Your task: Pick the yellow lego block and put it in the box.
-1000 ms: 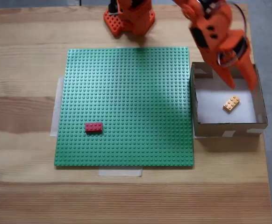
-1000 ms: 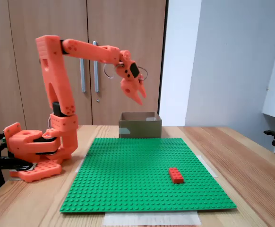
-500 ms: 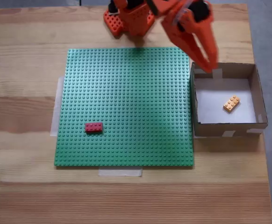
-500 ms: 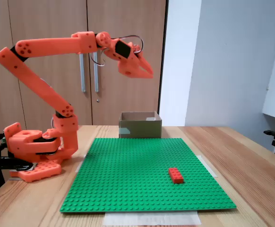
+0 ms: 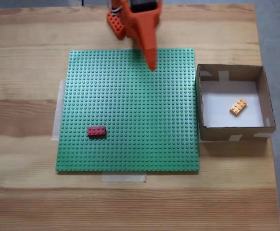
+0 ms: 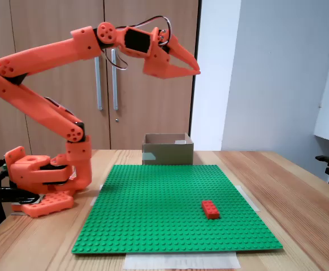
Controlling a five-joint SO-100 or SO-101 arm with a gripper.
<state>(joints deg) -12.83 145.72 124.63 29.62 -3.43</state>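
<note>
The yellow lego block lies at an angle on the white bottom of the box, right of the green baseplate in a fixed view from above. From the side, the box stands at the far edge of the table and its walls hide the block. My orange gripper hangs over the far edge of the baseplate, well left of the box. It is raised high, its fingertips meet, and nothing is between them.
A red brick sits on the green baseplate toward its near left; from the side the red brick is at the near right. The arm's base stands at the table's far edge. Wooden cabinet doors stand behind.
The arm has lifted away from above the box and swung left over the baseplate's far edge. The fingers, spread a second ago, have come together. The yellow block stays in the box.
</note>
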